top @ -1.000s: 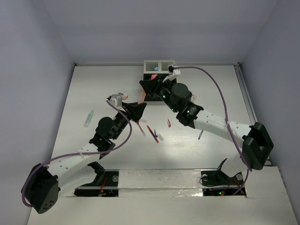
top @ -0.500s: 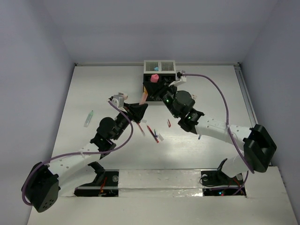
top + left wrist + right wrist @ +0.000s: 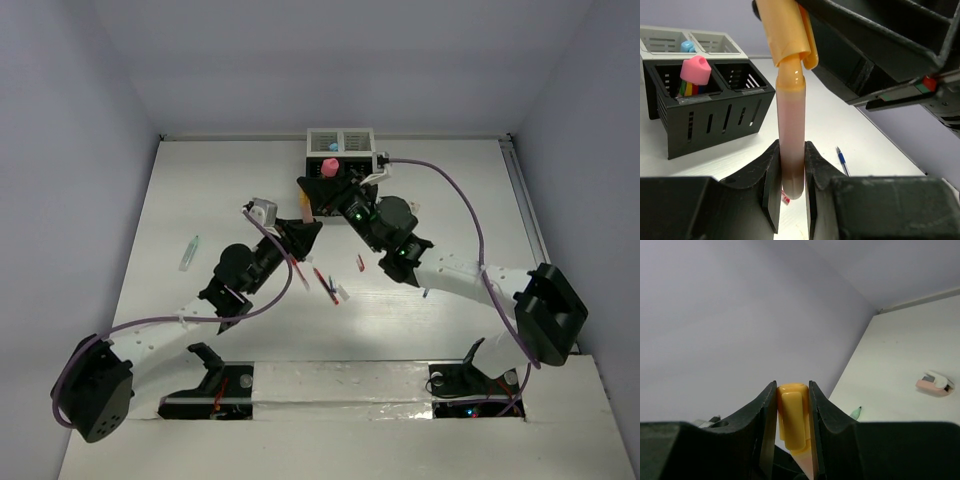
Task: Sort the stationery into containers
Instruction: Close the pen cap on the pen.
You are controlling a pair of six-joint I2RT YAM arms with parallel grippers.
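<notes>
An orange marker [image 3: 791, 125] stands upright above the table. My left gripper [image 3: 791, 170] is shut on its lower barrel. My right gripper [image 3: 792, 412] is shut on its orange cap [image 3: 792, 415], coming from the side. In the top view both grippers meet at the marker [image 3: 307, 212], just in front of the black container [image 3: 312, 178], which is joined to the white container [image 3: 340, 140] behind it. A pink marker [image 3: 695, 70] stands in the black container [image 3: 710, 125]. A light blue one [image 3: 688, 46] sits in the white container [image 3: 660, 47].
Red pens [image 3: 322, 281], a short red piece [image 3: 360, 263] and a dark pen [image 3: 427, 290] lie mid-table. A blue pen [image 3: 842, 161] lies right of the left fingers. A pale green marker [image 3: 189, 252] lies far left. A pink-and-white piece [image 3: 936, 382] lies on the table.
The left gripper has shifted a little right with the marker. The right gripper has turned a little on the cap. Both grips have held.
</notes>
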